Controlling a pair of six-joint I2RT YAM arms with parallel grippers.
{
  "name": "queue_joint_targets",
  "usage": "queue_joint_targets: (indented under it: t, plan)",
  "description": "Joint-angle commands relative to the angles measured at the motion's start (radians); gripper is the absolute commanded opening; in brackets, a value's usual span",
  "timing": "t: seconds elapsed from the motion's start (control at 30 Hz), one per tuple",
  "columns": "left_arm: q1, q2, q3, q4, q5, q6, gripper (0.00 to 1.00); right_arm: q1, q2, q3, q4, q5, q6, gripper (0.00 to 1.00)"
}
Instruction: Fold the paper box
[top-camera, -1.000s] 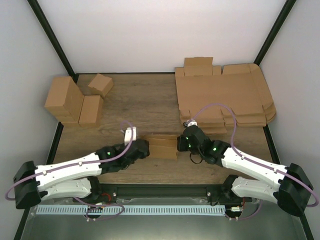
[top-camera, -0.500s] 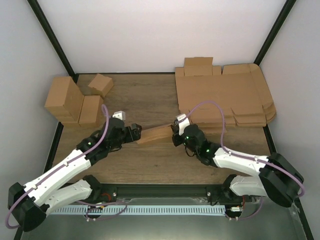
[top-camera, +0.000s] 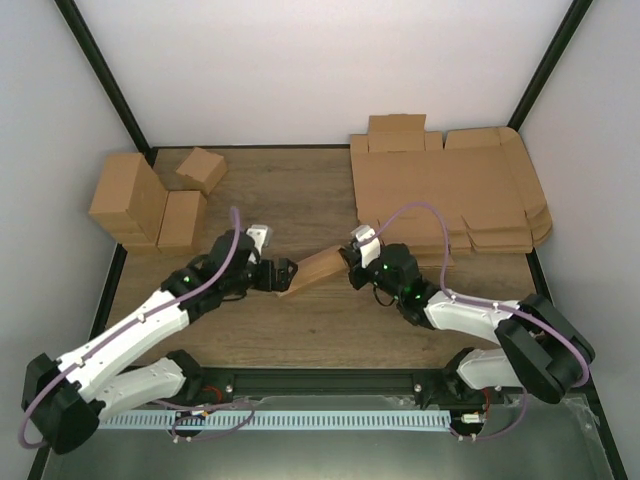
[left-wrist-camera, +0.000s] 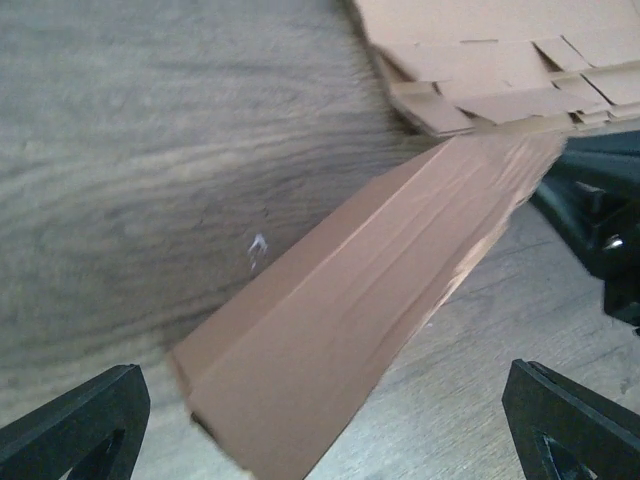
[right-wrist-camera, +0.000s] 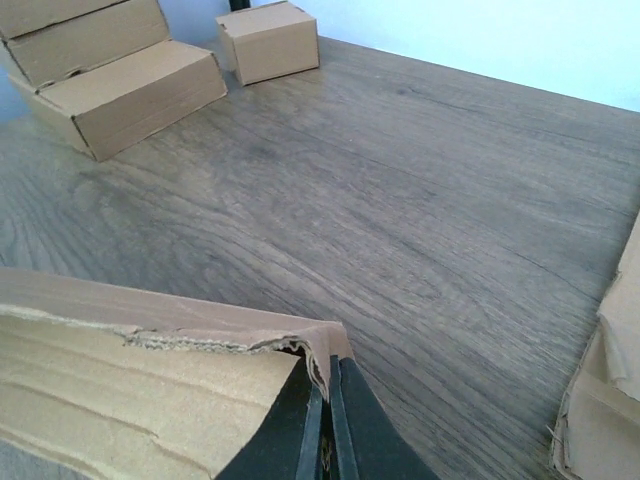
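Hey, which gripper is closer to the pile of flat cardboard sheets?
Right. The right gripper, fingers pinching one end of the paper box, sits just off the near-left corner of the pile. The left gripper, fingers open, is farther left at the box's other end.

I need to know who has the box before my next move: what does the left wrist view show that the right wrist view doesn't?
Only the left wrist view: the left gripper, its fingers spread wide and clear of the paper box, and the box's long folded body end to end. Only the right wrist view: the right gripper shut on the box's ragged end flap, and the folded boxes at the far side of the table. Both: the paper box, the wooden table and the pile of flat sheets.
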Motion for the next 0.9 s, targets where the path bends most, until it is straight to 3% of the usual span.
queue_joint_targets:
  t: [0.0, 0.13, 0.37, 0.63, 0.87]
  plan:
    - [0.005, 0.104, 0.156, -0.092, 0.028, 0.274, 1.00, -0.025, 0.012, 0.014, 0.047, -0.097, -0.065, 0.01]
    - [0.005, 0.229, 0.273, -0.185, 0.050, 0.429, 1.00, -0.044, 0.022, 0.023, 0.035, -0.173, -0.093, 0.01]
    - [0.004, 0.478, 0.393, -0.229, 0.280, 0.599, 1.00, -0.047, 0.053, 0.061, -0.015, -0.221, -0.124, 0.01]
    - [-0.001, 0.576, 0.423, -0.266, 0.250, 0.701, 1.00, -0.047, 0.061, 0.075, -0.036, -0.219, -0.134, 0.01]
    - [-0.052, 0.594, 0.411, -0.262, 0.072, 0.679, 0.99, -0.047, 0.072, 0.113, -0.081, -0.224, -0.131, 0.01]
